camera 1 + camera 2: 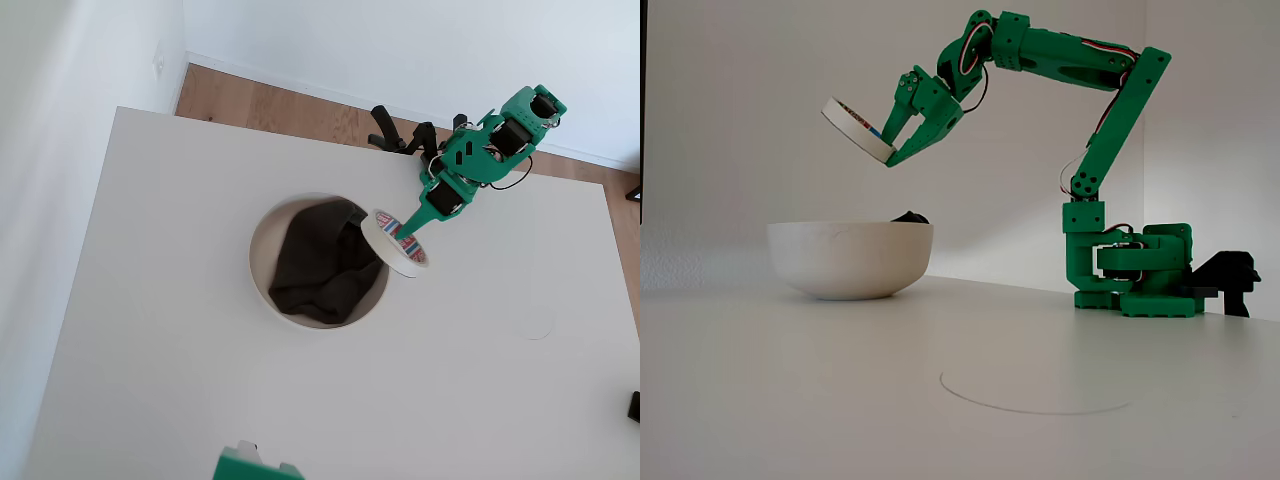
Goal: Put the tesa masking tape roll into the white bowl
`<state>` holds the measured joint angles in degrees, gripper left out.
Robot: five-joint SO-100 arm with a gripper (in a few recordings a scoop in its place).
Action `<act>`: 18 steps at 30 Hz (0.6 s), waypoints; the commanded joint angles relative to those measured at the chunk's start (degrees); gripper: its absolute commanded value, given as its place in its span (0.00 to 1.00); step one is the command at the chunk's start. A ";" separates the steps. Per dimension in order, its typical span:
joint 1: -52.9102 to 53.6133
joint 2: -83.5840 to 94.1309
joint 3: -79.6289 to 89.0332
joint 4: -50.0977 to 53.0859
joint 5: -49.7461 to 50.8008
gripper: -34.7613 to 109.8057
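Observation:
My green gripper is shut on the tesa masking tape roll, a cream-white ring with a red-and-blue label inside its core. The roll hangs tilted in the air, well above the white bowl. In the overhead view the roll sits over the bowl's right rim, held by the gripper. The bowl holds a dark grey cloth.
The arm's green base stands at the right on the white table. A thin pencilled circle marks the tabletop in front of it. A green block shows at the table's near edge.

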<state>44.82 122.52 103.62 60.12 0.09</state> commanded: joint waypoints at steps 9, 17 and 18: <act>10.72 -20.83 -5.62 -16.00 -3.08 0.18; 11.78 -31.55 -6.68 -22.24 -4.13 0.18; 11.78 -31.73 -6.86 -21.80 -3.96 0.19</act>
<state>55.90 89.12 102.48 38.94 -3.60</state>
